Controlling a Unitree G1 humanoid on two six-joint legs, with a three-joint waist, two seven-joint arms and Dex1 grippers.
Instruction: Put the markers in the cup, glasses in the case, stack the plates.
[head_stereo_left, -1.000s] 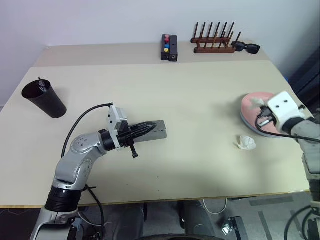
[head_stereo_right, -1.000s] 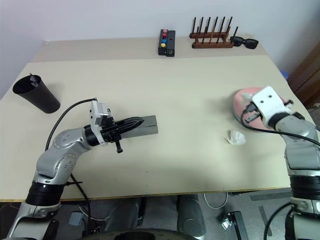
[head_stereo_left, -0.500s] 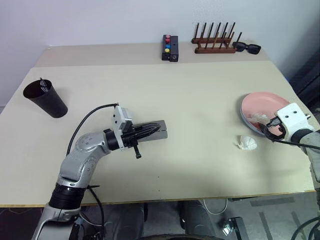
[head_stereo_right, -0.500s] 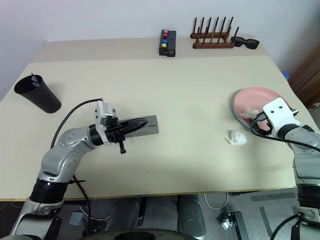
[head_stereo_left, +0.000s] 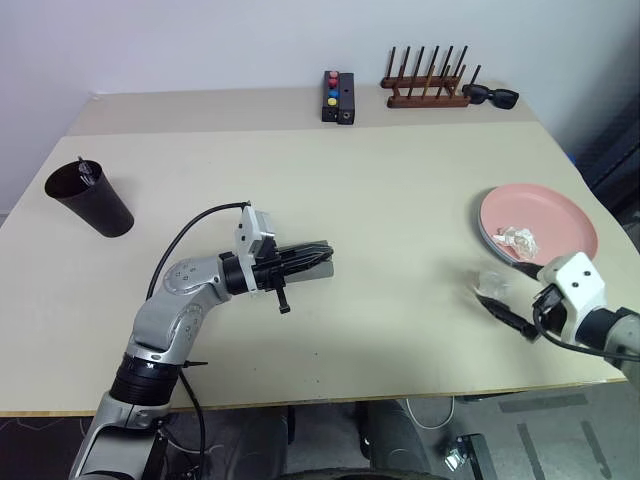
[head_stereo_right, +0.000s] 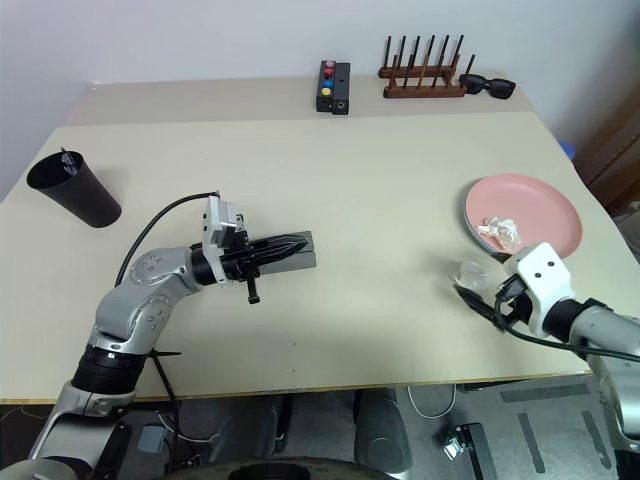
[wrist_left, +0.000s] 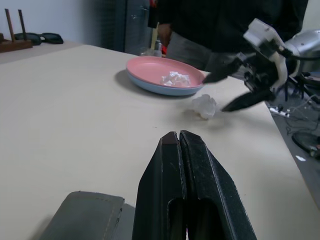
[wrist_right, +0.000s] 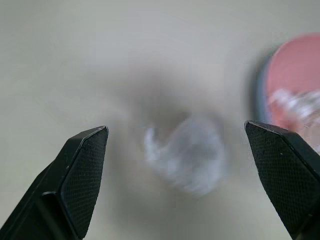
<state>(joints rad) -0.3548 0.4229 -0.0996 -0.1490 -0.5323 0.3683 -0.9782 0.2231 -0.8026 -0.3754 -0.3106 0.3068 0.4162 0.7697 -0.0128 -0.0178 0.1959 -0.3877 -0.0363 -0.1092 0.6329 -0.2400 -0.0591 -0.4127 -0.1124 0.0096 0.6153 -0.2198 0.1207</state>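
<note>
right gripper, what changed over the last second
The right gripper pulled back off the pink plate, leaving a white wad on it, and came down toward the second wad on the table; its jaws are now open. The left gripper stayed shut over the case.

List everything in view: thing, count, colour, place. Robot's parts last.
cup: one, dark brown, table's left edge
case: one, grey, left of centre, shut
plates: two, pink on blue, stacked at right
paper wads: two, white; one on the plates, one on the table beside them
button box: one, black, far edge
rack: one, brown, far edge
sunglasses: one, black, beside the rack
left gripper: shut, over the case
right gripper: open, at the loose wad
</note>
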